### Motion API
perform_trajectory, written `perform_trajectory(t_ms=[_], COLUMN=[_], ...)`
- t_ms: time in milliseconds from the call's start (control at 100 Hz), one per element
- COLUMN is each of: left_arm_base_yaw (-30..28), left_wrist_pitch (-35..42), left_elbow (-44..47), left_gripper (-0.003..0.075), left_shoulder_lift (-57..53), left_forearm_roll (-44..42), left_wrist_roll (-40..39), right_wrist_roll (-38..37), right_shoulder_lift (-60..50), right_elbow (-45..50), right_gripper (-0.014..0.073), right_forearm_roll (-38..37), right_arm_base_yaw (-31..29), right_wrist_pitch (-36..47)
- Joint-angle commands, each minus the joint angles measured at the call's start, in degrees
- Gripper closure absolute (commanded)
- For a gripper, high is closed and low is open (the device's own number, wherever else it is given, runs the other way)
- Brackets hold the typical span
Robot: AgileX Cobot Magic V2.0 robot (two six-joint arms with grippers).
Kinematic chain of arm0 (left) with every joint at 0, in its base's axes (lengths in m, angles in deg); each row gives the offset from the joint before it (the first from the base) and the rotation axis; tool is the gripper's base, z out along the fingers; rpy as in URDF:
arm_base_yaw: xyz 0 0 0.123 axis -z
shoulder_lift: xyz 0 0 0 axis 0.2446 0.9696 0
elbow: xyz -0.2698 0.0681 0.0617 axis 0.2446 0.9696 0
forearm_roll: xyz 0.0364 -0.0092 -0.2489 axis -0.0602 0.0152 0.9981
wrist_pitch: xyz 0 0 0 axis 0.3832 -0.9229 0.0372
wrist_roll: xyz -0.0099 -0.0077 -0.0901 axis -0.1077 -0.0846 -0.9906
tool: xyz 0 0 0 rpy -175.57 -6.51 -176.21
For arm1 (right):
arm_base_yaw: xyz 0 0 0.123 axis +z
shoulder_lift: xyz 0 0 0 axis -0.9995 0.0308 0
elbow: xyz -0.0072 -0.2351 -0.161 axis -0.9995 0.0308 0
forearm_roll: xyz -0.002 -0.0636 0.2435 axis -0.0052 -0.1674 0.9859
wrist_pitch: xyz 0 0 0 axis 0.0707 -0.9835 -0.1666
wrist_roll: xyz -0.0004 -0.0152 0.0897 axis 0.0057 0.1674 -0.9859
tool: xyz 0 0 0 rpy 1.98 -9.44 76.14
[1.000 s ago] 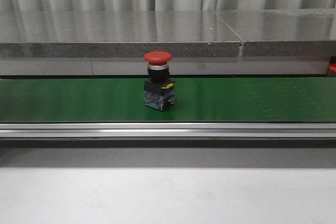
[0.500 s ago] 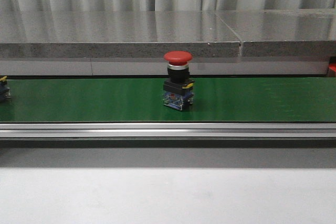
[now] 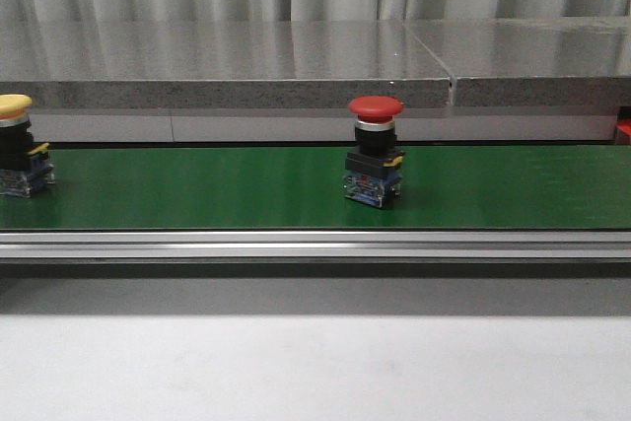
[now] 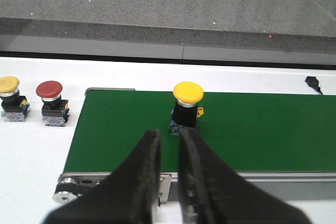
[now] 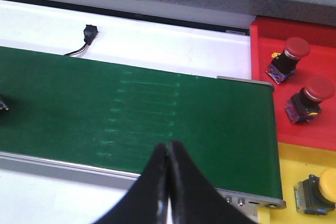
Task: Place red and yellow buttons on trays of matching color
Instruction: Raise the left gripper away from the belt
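Only the two wrist views show any of the robot's body. The left pincer (image 4: 169, 139) is matte black, with two long fingers (image 4: 148, 156) that widen from rounded tips into a broad dark base; their surface looks faintly grainy and slightly glossy along the inner edges. The right pincer (image 5: 168, 153) is the same plain black, its fingers tapering to thin tips. No cables, screws or markings can be made out on either.

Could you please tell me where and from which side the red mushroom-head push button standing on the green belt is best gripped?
Come from above and close on the black collar of the red mushroom-head push button, just under its cap. It stands upright on the green conveyor belt, and the wider cap would likely stop it slipping down.
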State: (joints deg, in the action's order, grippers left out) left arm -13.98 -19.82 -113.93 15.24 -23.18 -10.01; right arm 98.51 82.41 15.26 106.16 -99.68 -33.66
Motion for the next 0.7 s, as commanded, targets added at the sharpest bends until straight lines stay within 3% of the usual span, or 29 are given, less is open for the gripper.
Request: perform_trajectory(t_ms=[0, 690], left_arm_base_yaw=[0.50, 0.50], left_wrist_pitch=[4.10, 3.66], left_elbow=[-1.31, -1.17], left_gripper=[0.0738, 0.0739], left_shoulder_lift=[0.17, 0.17], left_forearm_roll=[1.21, 1.32], left_wrist_roll=[0.03, 0.03], right_wrist_roll=[0.46, 0.46], right_shoulder_lift=[-0.22, -0.03], right_elbow=[-1.36, -1.36], right_gripper=[0.0713, 0.0705], right_forearm_roll=[0.74, 0.74], right_arm_base_yaw=[-0.08, -0.08], right_wrist_pitch=[3.46, 2.98])
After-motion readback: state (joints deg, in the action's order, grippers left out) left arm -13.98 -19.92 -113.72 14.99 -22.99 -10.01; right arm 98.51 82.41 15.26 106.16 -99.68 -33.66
